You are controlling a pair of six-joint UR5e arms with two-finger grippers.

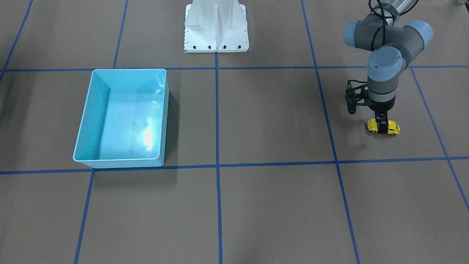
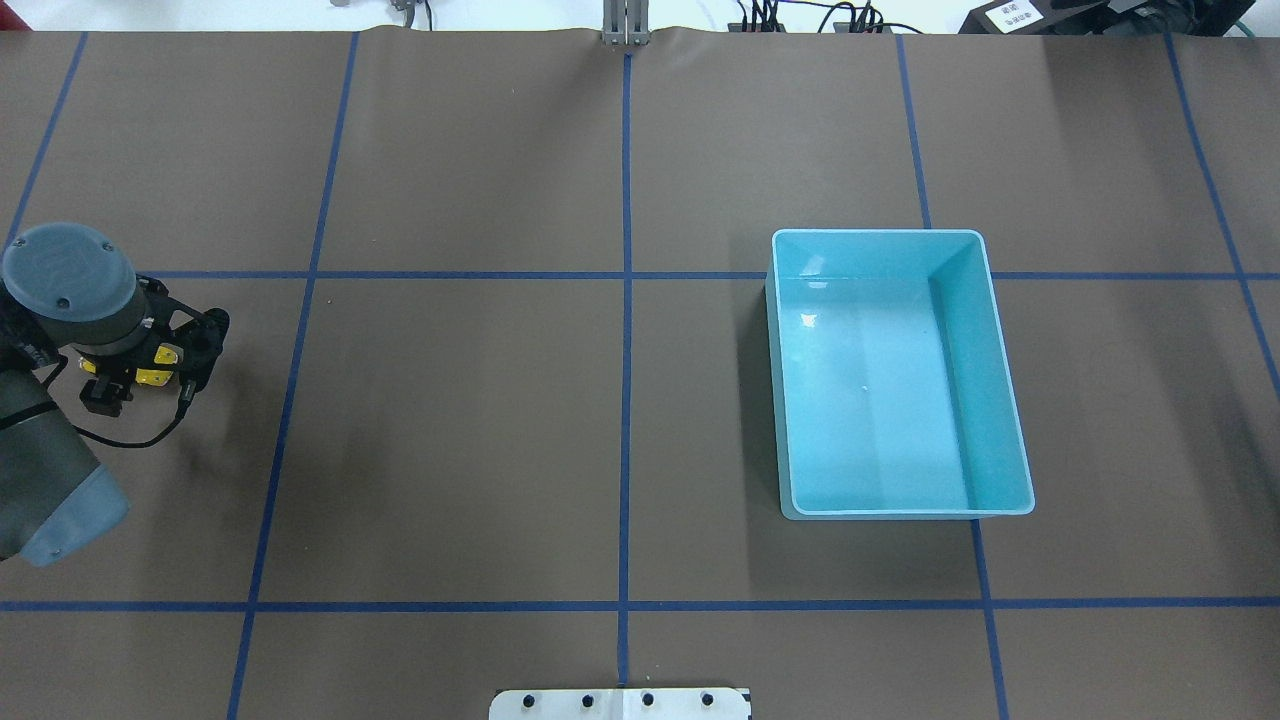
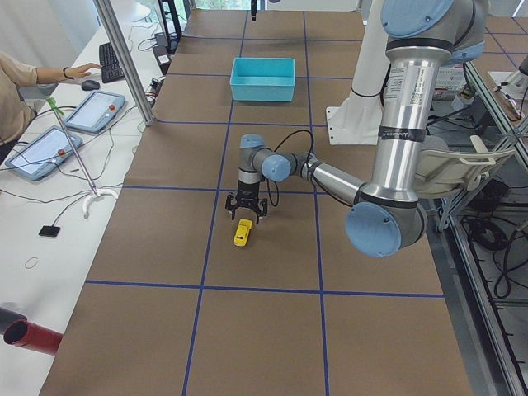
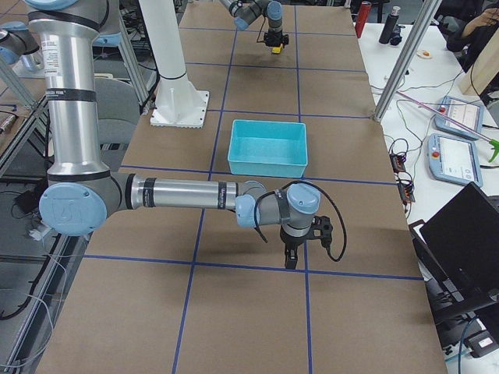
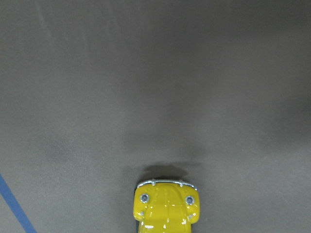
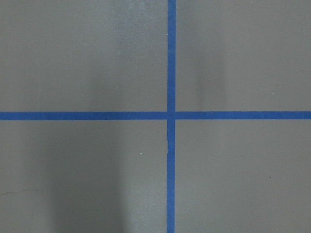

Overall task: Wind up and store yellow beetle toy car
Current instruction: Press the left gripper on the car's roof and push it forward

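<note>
Step in hand: the yellow beetle toy car (image 1: 392, 128) is judged to be about to be gripped for winding; nothing is stored yet.
Car: it is stood on its wheels on the worktop (image 1: 271, 117), at the robot's left end, well apart from the bin (image 1: 94, 110).
Left tool (image 1: 382, 124): it is placed over the middle of the car, with one finger seen across the near side; it is wide open and the car is not yet clamped.
Right tool (image 4: 290, 263): it is hung above a crossing of blue tape lines (image 6: 171, 115); its opening cannot be told.
Doing it well: the body should be held by its sides. The wheels should be kept pressed on the worktop and drawn straight backward, so that the spring is loaded before any lifting.
Around: a white robot base (image 1: 216, 29) is seen at the robot's edge; a person is seated beside the worktop.
In the way: only the bin's rim is judged to matter; the car must be carried above it.
</note>
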